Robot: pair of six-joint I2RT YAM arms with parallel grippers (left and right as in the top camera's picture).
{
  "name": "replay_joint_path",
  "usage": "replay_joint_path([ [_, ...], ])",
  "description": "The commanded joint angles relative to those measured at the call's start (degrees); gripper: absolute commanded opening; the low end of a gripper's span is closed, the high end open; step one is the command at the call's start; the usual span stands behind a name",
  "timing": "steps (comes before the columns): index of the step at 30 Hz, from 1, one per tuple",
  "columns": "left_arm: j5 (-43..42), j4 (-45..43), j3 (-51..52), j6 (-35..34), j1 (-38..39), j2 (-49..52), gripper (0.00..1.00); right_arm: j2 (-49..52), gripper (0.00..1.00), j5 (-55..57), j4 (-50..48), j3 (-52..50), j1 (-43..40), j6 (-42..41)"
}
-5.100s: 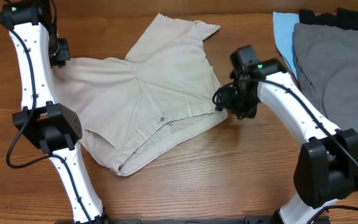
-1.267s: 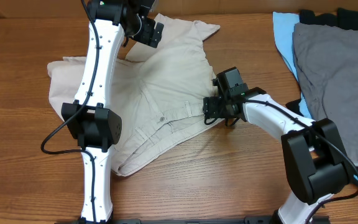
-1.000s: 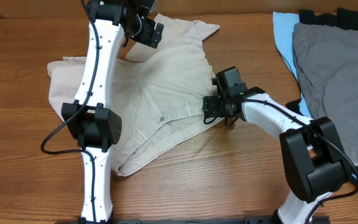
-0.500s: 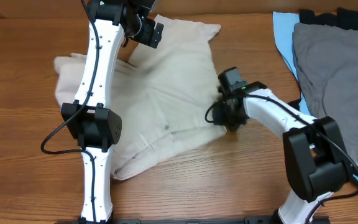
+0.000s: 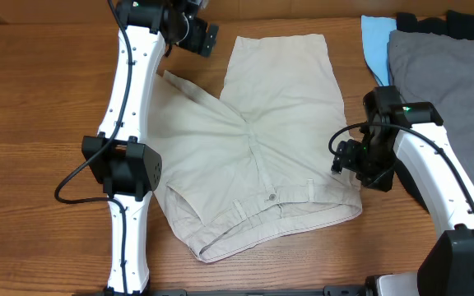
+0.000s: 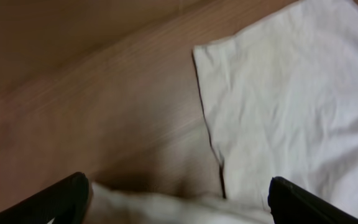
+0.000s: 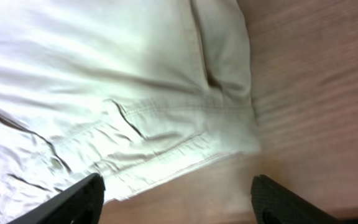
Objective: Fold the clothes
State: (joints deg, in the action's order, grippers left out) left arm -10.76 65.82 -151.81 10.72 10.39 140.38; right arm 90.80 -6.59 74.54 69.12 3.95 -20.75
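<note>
We read this as a robotics lab bench. On a brown wood-grain tabletop (image 5: pixel 23 123) stand a white-and-black jointed left arm (image 5: pixel 130 74) and its right twin (image 5: pixel 434 173), trailing a loose black cable (image 5: pixel 64 193), among flat-laid cream cotton shorts (image 5: pixel 278 107) and grey shorts (image 5: pixel 443 74).

Wooden table (image 5: pixel 39 99): beige shorts (image 5: pixel 278 107) spread flat mid-table, blue cloth (image 5: pixel 375 41) far right, grey shorts (image 5: pixel 443 90) overlapping it.

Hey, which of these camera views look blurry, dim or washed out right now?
Overhead: sharp and evenly lit, with the beige shorts and the table both crisp. Left wrist: dim and soft, the cloth edge slightly fuzzy. Right wrist: the wood grain is smeared on the right, and the fabric is glaring pale in the middle.
</note>
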Motion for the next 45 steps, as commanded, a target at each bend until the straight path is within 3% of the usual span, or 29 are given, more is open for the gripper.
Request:
replay_joint_path([
  [1,-1.81,-3.61,-0.15,0.39,1.90,4.07,0.94,-0.04,0.80,0.04,-1.90,1.01,-0.07,0.39],
  [6,-1.75,-9.01,-0.15,0.44,4.79,10.49,0.94,-0.04,0.80,-1.16,-4.20,1.01,-0.04,0.59],
  [21,4.92,-10.60,-0.09,0.39,8.04,20.15,0.92,-0.04,0.78,-1.14,-5.55,0.98,0.22,0.57],
  [29,10.43,-10.16,0.15,-1.14,8.04,23.12,0.70,-0.04,0.75,-1.16,-6.25,0.98,0.22,0.57],
  [32,11.85,-9.70,0.26,-3.04,8.09,24.00,0.55,-0.04,0.73,-1.16,-6.56,0.98,0.22,0.55],
  [35,14.67,-8.37,0.26,-6.51,8.02,24.11,0.39,-0.04,0.71,-1.16,-6.97,0.98,0.22,0.26],
  [39,20.68,-3.61,-1.36,-14.14,6.08,24.06,0.04,-0.04,0.68,-2.29,-8.76,0.98,0.22,-0.52],
  [45,20.76,9.38,-5.81,-21.66,-1.70,24.06,0.04,0.00,0.64,-4.17,-13.68,0.96,2.01,-0.52],
])
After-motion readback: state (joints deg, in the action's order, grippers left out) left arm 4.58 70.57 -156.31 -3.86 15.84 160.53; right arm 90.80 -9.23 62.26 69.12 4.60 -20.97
